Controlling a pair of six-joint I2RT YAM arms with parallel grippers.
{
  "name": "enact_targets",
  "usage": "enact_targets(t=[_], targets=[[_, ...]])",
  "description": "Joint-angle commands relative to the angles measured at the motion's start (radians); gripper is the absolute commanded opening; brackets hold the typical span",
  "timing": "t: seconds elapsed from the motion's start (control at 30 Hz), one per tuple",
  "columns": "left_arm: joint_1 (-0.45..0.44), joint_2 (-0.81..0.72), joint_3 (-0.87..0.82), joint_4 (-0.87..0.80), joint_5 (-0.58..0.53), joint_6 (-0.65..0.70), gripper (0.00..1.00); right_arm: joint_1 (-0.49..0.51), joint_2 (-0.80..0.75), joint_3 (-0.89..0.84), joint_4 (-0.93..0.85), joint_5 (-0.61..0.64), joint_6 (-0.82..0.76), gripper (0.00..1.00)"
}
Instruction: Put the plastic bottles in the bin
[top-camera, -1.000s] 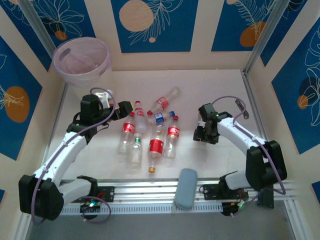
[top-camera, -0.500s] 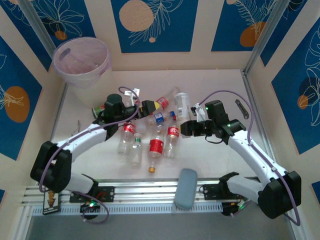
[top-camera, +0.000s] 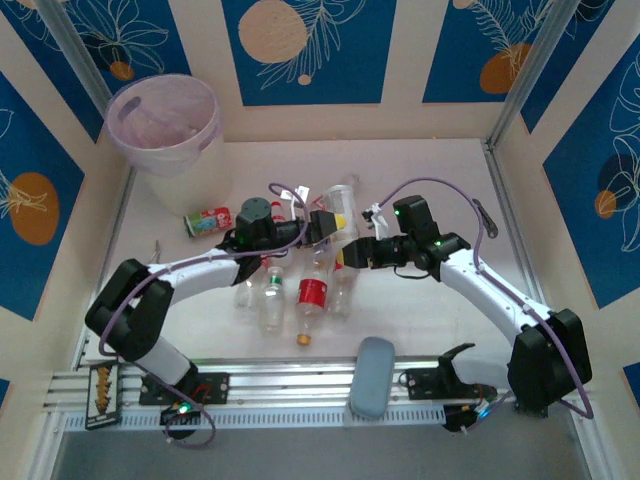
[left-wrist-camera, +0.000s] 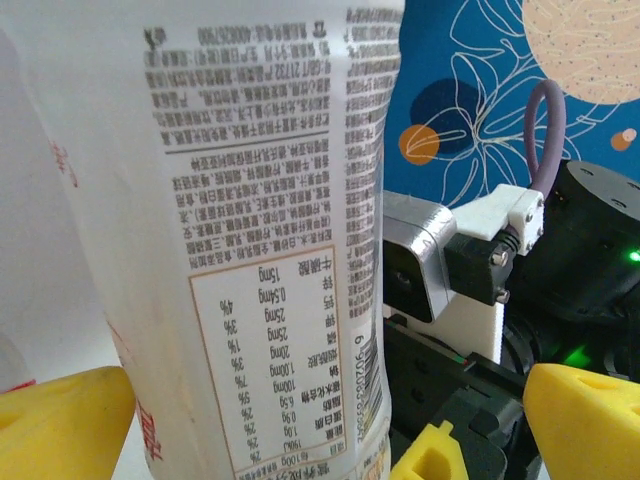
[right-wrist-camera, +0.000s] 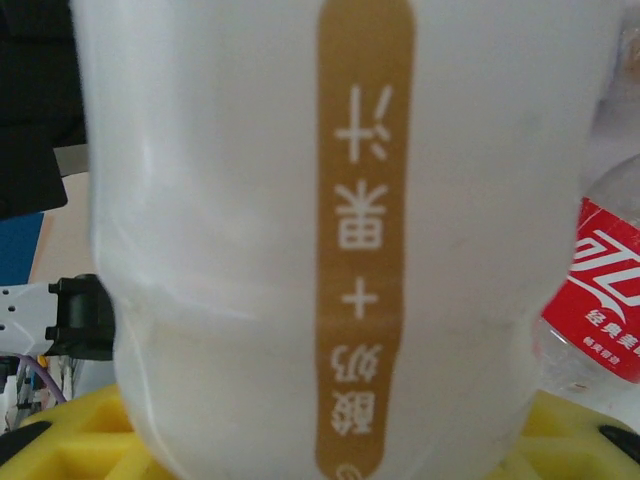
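Observation:
An upside-down white bottle (top-camera: 342, 200) stands out at the table's middle, between both grippers. My right gripper (top-camera: 352, 255) is shut on it; in the right wrist view the white bottle (right-wrist-camera: 330, 200) with a brown stripe sits between the yellow pads (right-wrist-camera: 80, 430), and my right gripper (right-wrist-camera: 330, 440) grips its neck end. My left gripper (top-camera: 325, 226) is open beside it. In the left wrist view my left gripper (left-wrist-camera: 325, 420) straddles the bottle's printed label (left-wrist-camera: 250, 240), the right fingertip (left-wrist-camera: 590, 420) well apart from it. Several red-labelled bottles (top-camera: 312, 293) lie below. The bin (top-camera: 160, 120) stands far left.
A short green and red can (top-camera: 208, 221) lies alone left of the left gripper. A grey-blue pad (top-camera: 372, 375) rests on the front rail. A small dark object (top-camera: 482, 215) lies near the right wall. Another red-labelled bottle (right-wrist-camera: 600, 300) shows beside the white one.
Both arms have swung in to the table's middle. The right gripper has carried the white bottle leftward, and the left gripper has come up against it from the left.

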Motion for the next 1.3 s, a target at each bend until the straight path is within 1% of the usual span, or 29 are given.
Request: enact_targets(t=[0.0, 0.1, 0.17, 0.2, 0.3, 0.4, 0.57, 0.7, 0.73, 0.77, 0.97, 1.03, 1.1, 1.17, 1.27], targets=[[-0.029, 0.045, 0.036, 0.077, 0.000, -0.028, 0.98, 0.019, 0.013, 0.025, 0.089, -0.087, 0.019, 0.37], [-0.030, 0.067, 0.039, 0.108, -0.010, -0.047, 0.92, 0.027, 0.023, 0.027, 0.090, -0.094, 0.018, 0.37], [-0.030, 0.078, 0.048, 0.110, -0.014, -0.049, 0.90, 0.032, 0.024, 0.025, 0.091, -0.100, 0.017, 0.37], [-0.029, 0.083, 0.052, 0.108, -0.013, -0.049, 0.91, 0.034, 0.026, 0.025, 0.090, -0.105, 0.015, 0.37], [-0.028, 0.093, 0.059, 0.094, -0.028, -0.040, 1.00, 0.039, 0.024, 0.026, 0.083, -0.102, 0.013, 0.37], [-0.029, 0.097, 0.060, 0.085, -0.039, -0.030, 0.99, 0.040, 0.019, 0.022, 0.072, -0.100, 0.008, 0.37], [-0.028, 0.103, 0.062, 0.097, -0.042, -0.037, 0.83, 0.039, 0.017, 0.019, 0.077, -0.098, 0.008, 0.37], [-0.028, 0.102, 0.062, 0.095, -0.046, -0.040, 0.64, 0.033, 0.020, 0.020, 0.082, -0.099, 0.012, 0.38], [-0.029, 0.100, 0.062, 0.088, -0.049, -0.036, 0.60, 0.031, 0.018, 0.020, 0.081, -0.096, 0.013, 0.41], [-0.027, 0.098, 0.062, 0.084, -0.051, -0.032, 0.58, 0.029, 0.017, 0.021, 0.076, -0.092, 0.013, 0.44], [-0.018, 0.088, 0.083, 0.022, -0.056, -0.002, 0.55, -0.006, -0.025, 0.030, -0.006, -0.071, -0.012, 0.73], [-0.016, 0.078, 0.099, -0.028, -0.059, 0.027, 0.53, -0.033, -0.056, 0.028, -0.037, -0.074, -0.018, 0.84], [-0.013, 0.066, 0.121, -0.086, -0.063, 0.063, 0.51, -0.058, -0.086, 0.025, -0.067, -0.075, -0.024, 0.92], [-0.002, 0.053, 0.145, -0.148, -0.063, 0.100, 0.47, -0.085, -0.118, 0.025, -0.101, -0.071, -0.030, 0.96], [0.034, 0.027, 0.196, -0.239, -0.045, 0.144, 0.41, -0.144, -0.167, 0.018, -0.146, -0.063, -0.033, 0.98]])
